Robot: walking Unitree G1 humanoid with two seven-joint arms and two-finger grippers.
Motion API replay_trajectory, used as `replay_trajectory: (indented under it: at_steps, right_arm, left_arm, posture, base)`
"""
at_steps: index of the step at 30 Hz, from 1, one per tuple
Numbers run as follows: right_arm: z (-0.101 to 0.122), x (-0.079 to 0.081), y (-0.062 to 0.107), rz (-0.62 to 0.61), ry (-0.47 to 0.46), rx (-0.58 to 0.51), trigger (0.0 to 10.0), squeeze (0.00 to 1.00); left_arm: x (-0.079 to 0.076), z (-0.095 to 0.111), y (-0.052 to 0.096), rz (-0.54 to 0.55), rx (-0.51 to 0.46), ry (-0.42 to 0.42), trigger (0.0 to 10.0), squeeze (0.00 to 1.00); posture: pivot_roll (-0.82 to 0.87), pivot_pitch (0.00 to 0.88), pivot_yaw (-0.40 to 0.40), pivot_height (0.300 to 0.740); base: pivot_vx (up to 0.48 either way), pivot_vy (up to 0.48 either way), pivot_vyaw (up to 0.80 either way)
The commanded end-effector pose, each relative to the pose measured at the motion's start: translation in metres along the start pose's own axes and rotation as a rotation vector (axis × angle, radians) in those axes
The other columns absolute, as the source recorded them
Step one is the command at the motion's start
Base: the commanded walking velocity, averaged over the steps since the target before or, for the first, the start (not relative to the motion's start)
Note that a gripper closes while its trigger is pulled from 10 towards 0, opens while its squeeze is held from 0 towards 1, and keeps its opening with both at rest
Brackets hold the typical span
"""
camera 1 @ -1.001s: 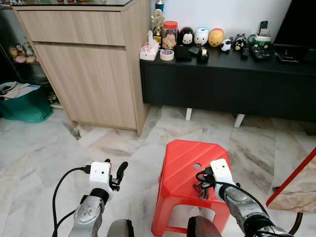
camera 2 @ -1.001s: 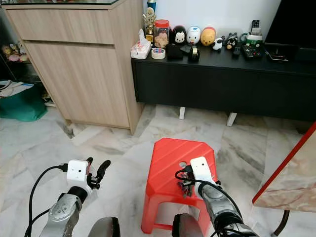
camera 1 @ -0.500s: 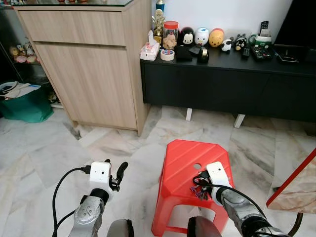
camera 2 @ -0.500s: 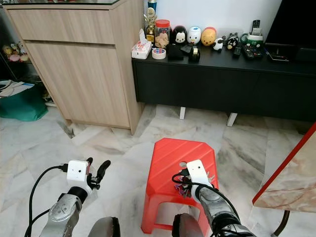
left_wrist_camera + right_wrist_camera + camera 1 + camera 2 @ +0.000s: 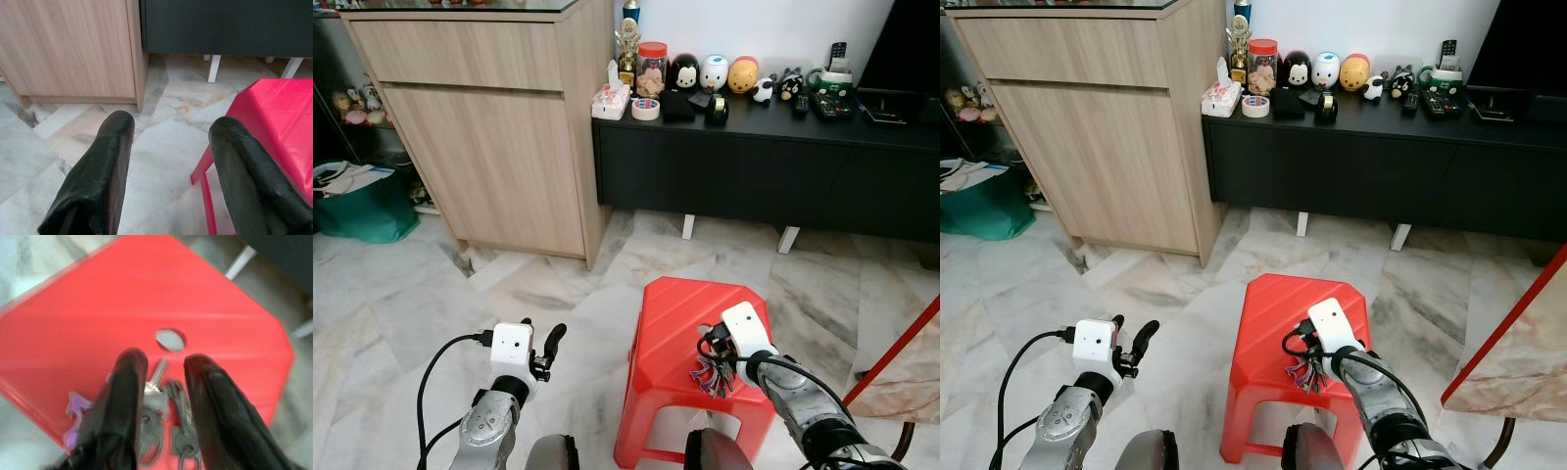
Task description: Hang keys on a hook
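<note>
Hovering above a red stool (image 5: 680,323), the right gripper (image 5: 164,377) straddles a bunch of keys (image 5: 161,423) near the seat's front edge, its fingers (image 5: 122,396) narrowly apart around them; whether they grip is unclear. Its wrist view reveals a purple tag (image 5: 76,413) and the seat's hole (image 5: 170,339). Beside the stool, the left gripper (image 5: 168,161) hangs wide, empty

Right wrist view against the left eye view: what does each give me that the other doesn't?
The right wrist view alone gives the close detail: two black fingers straddling the keys and the whole hole in the seat. The left eye view alone gives the surroundings: the left gripper over the floor, the wooden cabinet and the black sideboard. Both share the red stool and the keys.
</note>
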State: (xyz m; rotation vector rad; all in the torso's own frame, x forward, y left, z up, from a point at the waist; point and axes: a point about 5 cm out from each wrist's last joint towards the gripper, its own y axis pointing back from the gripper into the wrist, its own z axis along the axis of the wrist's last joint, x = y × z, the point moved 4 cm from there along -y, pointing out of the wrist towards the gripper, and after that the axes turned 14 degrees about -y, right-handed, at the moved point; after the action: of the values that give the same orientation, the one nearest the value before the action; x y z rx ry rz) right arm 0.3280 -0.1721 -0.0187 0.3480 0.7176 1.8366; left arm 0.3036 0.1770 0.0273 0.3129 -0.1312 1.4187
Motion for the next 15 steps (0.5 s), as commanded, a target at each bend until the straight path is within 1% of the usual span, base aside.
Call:
replay_trajectory:
  at_steps: [1,4,8,9,10,13,14,15]
  right_arm:
    - [-0.009,-0.005,0.003,-0.004,0.111,0.047,10.0,0.00]
    - [-0.014,-0.005,0.004,0.000,0.090,0.064,10.0,0.00]
    - [-0.025,-0.004,0.004,-0.006,0.096,0.117,10.0,0.00]
    - [-0.027,-0.003,0.004,-0.007,0.077,0.123,10.0,0.00]
    - [-0.028,-0.001,0.003,-0.003,0.057,0.120,10.0,0.00]
    - [-0.028,0.002,0.003,0.011,0.055,0.111,10.0,0.00]
    - [-0.028,0.003,0.003,0.013,0.036,0.109,10.0,0.00]
    - [-0.029,0.004,0.003,0.015,0.024,0.107,10.0,0.18]
  left_arm:
    - [-0.001,-0.003,0.000,-0.010,0.014,-0.008,10.0,0.00]
    - [-0.001,-0.003,0.000,-0.011,0.014,-0.008,10.0,0.00]
    - [-0.001,-0.003,0.000,-0.010,0.013,-0.010,10.0,0.00]
    - [0.000,-0.003,0.000,-0.009,0.014,-0.011,10.0,0.00]
    - [0.000,-0.003,0.001,-0.008,0.014,-0.012,10.0,0.00]
    - [0.000,-0.003,0.001,-0.008,0.014,-0.013,10.0,0.00]
    - [0.000,-0.003,0.001,-0.008,0.014,-0.014,10.0,0.00]
    - [0.000,-0.003,0.001,-0.007,0.014,-0.014,10.0,0.00]
  posture:
    - [0.04,0.022,-0.023,0.597]
    - [0.04,0.022,-0.023,0.597]
    - [0.04,0.021,-0.022,0.597]
    - [0.04,0.021,-0.022,0.597]
    - [0.04,0.021,-0.022,0.597]
    - [0.04,0.021,-0.022,0.597]
    - [0.04,0.021,-0.022,0.597]
    - [0.04,0.021,-0.022,0.597]
  base:
    - [0.000,0.000,0.00]
    - [0.000,0.000,0.00]
    - [0.000,0.000,0.00]
    - [0.000,0.000,0.00]
    - [0.000,0.000,0.00]
    - [0.000,0.000,0.00]
    - [0.000,0.000,0.00]
    - [0.000,0.000,0.00]
